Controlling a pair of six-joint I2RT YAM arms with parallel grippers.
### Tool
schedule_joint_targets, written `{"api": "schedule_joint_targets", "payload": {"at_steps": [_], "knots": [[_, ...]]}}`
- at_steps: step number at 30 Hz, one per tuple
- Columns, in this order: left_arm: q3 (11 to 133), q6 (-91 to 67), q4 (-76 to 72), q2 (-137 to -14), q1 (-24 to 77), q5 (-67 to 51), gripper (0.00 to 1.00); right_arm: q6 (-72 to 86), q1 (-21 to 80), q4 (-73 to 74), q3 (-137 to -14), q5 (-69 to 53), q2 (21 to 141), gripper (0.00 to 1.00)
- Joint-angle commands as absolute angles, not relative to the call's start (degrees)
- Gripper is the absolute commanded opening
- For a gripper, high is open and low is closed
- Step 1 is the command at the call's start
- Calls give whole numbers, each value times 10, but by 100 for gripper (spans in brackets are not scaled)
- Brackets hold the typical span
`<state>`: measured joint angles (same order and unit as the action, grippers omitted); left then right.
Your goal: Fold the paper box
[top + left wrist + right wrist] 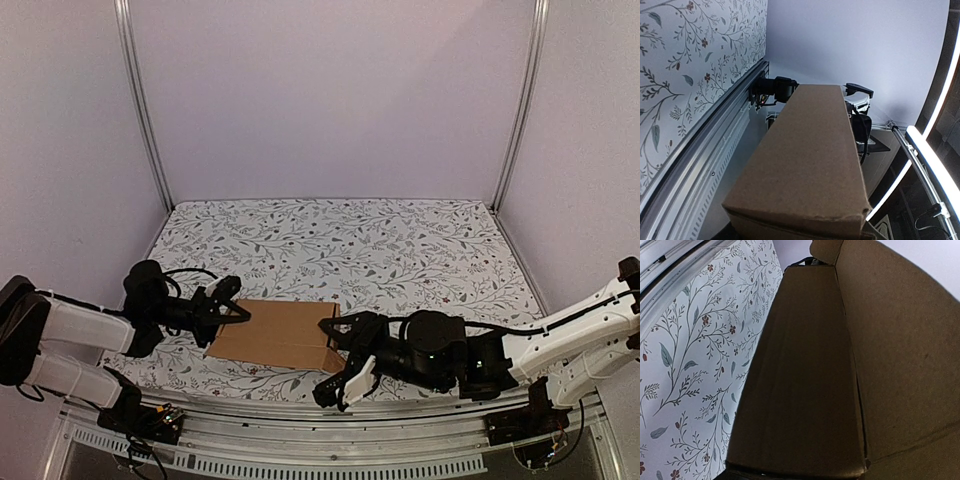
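The paper box [275, 332] is held up at about 6 o'clock above the flower-patterned tablecloth [400, 250], close to the metal rail [300, 440] along the near edge. It is a shallow brown cardboard shape with its broad top face up and a darker end face showing at its 3 o'clock end.

The left gripper [228, 311] meets the box at its 9 o'clock end, with one finger lying over the top face at the corner. In the left wrist view the cardboard runs straight out from the bottom of the frame, close to the lens and above the rail, so this hand appears clamped on that end of the box. Its fingers themselves do not show in that view.

The right gripper [335, 358] comes in from 3 o'clock, its arm stretched well above the cloth. One finger sits at the far part of the box's end, and the other, with a white pad, sits toward 5 o'clock, beyond the near corner. The end of the box lies between them, but whether they press on the cardboard cannot be told. The right wrist view is filled with brown card: a long narrow panel, and to its right a wider panel rising from a crease. No finger is visible there.
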<state>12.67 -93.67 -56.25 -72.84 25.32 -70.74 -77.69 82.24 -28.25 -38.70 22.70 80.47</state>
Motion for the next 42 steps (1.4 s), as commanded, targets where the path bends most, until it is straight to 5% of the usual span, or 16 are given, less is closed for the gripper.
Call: {"api": "schedule_joint_targets", "payload": {"at_steps": [1, 7, 19, 32, 42], "knots": [[127, -904, -533, -712, 248, -715, 10, -771, 829, -313, -389, 245, 810, 51], [135, -877, -483, -689, 248, -709, 50, -745, 829, -332, -385, 255, 812, 47], [207, -642, -119, -570, 248, -651, 89, -623, 824, -249, -372, 284, 779, 44], [342, -386, 251, -452, 246, -438, 92, -341, 758, -64, -368, 151, 715, 42], [351, -378, 207, -404, 251, -413, 85, -144, 648, -41, -396, -91, 748, 38]]}}
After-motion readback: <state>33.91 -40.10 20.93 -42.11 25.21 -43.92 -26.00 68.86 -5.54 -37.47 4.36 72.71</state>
